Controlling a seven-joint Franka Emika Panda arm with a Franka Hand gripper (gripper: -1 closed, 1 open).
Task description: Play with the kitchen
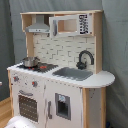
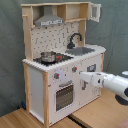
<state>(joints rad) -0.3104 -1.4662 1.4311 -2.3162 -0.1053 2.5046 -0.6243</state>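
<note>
We count one toy kitchen (image 1: 60, 75) in both exterior views, and on it one metal pot (image 2: 48, 56), one hob (image 2: 54, 59), one grey sink (image 1: 73, 73) and one black faucet (image 1: 85, 58). It has one oven door (image 2: 64, 95) and one range hood (image 1: 39, 26). In the second exterior view we count one robot arm (image 2: 112, 83) and two knobs (image 2: 56, 76) above the oven.
</note>
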